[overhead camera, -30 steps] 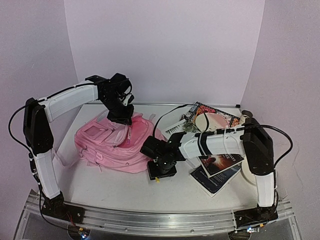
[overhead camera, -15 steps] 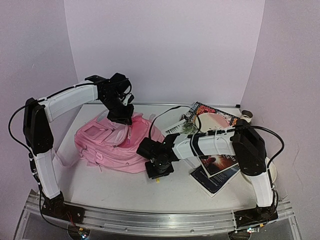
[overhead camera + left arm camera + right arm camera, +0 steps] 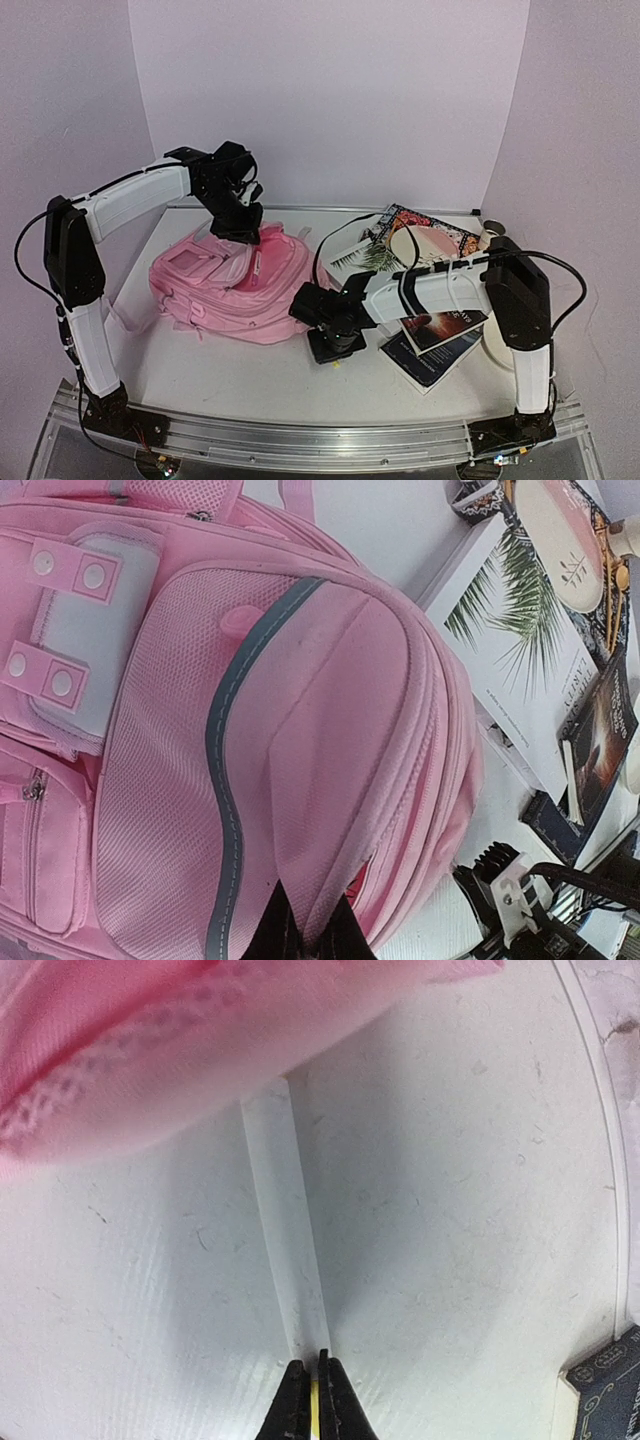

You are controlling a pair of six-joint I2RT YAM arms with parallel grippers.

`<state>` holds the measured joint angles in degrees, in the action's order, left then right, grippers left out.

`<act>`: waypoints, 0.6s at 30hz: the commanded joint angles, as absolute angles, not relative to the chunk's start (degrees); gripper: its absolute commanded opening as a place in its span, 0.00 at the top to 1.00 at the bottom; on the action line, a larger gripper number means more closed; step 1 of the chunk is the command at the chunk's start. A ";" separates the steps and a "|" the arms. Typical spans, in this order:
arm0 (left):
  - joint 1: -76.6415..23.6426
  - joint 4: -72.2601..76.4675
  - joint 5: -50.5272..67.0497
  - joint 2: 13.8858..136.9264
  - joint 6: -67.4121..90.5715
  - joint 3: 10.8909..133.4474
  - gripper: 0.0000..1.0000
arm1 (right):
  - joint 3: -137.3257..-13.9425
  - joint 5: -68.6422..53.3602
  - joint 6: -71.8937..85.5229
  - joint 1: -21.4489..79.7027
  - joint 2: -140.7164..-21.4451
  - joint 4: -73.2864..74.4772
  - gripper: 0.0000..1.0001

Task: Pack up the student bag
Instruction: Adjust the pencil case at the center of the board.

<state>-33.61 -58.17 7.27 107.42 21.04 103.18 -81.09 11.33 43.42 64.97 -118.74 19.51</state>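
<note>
The student bag, pale pink with a grey stripe and white patches, lies flat at the table's left centre. My left gripper is shut on a fold of its fabric beside the zip at the top end, and a slit of red lining shows there. A pale translucent strip, like a ruler, lies on the table with its far end under the bag's edge. My right gripper is shut on its near end, with a yellow bit showing between the fingers. In the top view the right gripper sits at the bag's near right corner.
A white book with a palm-leaf cover and a pale round plate on a patterned book lie at the back right. Two dark books lie right of my right gripper. A small roll stands by the right wall.
My right gripper has shut on the strip's end and shifted a little right and nearer. The left gripper has stayed shut on the bag's fabric and risen slightly.
</note>
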 commanded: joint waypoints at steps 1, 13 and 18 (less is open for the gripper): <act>-32.02 -53.01 4.81 101.55 20.39 106.72 1.00 | -75.09 7.02 42.88 64.99 -118.68 28.91 1.00; -31.56 -52.99 5.37 100.50 20.52 103.73 1.00 | -76.94 1.02 39.95 64.80 -117.08 31.41 0.77; -31.48 -53.06 4.70 100.09 20.30 103.75 1.00 | -82.10 1.15 38.96 64.37 -120.31 32.04 0.72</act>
